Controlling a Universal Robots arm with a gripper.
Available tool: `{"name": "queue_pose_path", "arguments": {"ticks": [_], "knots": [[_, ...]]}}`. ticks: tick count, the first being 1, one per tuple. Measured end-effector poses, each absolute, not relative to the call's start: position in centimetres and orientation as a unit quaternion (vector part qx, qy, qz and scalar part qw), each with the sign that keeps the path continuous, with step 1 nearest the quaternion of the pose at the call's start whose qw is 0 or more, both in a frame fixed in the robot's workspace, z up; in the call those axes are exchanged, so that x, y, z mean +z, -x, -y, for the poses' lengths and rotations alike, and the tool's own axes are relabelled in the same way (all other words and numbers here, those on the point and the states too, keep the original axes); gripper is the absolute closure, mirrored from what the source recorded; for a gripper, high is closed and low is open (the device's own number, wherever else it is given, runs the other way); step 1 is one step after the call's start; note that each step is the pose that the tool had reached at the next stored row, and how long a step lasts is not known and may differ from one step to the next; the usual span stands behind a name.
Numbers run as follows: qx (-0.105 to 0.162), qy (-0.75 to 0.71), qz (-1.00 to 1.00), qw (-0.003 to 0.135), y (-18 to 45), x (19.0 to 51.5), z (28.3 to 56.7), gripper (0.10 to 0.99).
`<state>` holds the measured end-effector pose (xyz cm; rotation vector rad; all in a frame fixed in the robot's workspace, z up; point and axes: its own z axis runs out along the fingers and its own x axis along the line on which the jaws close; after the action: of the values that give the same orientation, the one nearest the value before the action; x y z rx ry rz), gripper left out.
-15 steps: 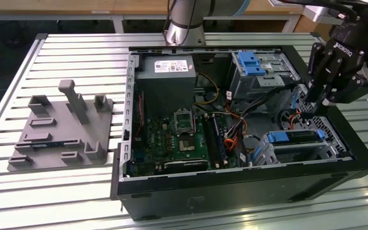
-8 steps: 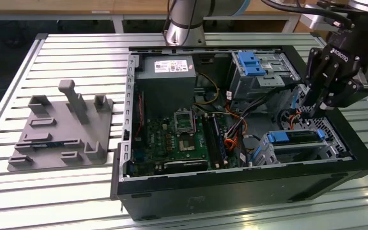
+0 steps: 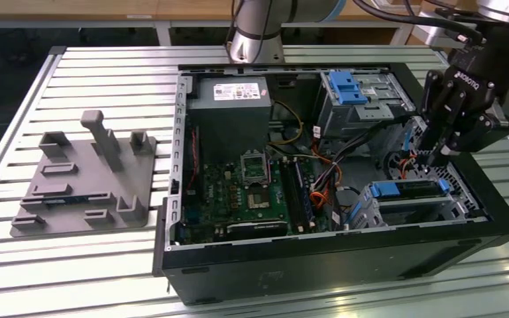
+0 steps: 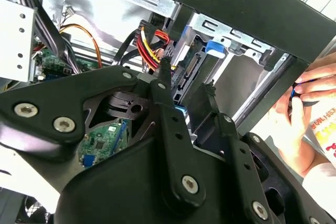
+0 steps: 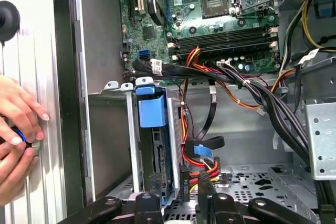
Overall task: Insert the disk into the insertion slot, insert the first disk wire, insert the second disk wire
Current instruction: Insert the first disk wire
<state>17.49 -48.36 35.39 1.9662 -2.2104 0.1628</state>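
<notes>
1 disk (image 5: 157, 150) in its blue carrier inside the insertion slot (image 5: 132, 140); hand (image 5: 173, 191) just beside, fingers apart, empty.

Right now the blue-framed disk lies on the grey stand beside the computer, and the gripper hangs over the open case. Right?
Not quite: the exterior view shows the disk seated in the insertion slot inside the case, not on the grey stand. The gripper does hang over the open case.

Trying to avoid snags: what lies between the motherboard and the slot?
Loose cables, black, red and orange, fill that stretch between motherboard and slot in the exterior view.
</notes>
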Motion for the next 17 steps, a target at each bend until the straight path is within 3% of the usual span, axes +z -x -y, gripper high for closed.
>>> {"name": "queue_pose_path", "arguments": {"ticks": [17], "knots": [[0.062, -0.661, 0.742, 0.096, -17.5, 34.5, 47.4, 0.694]]}}
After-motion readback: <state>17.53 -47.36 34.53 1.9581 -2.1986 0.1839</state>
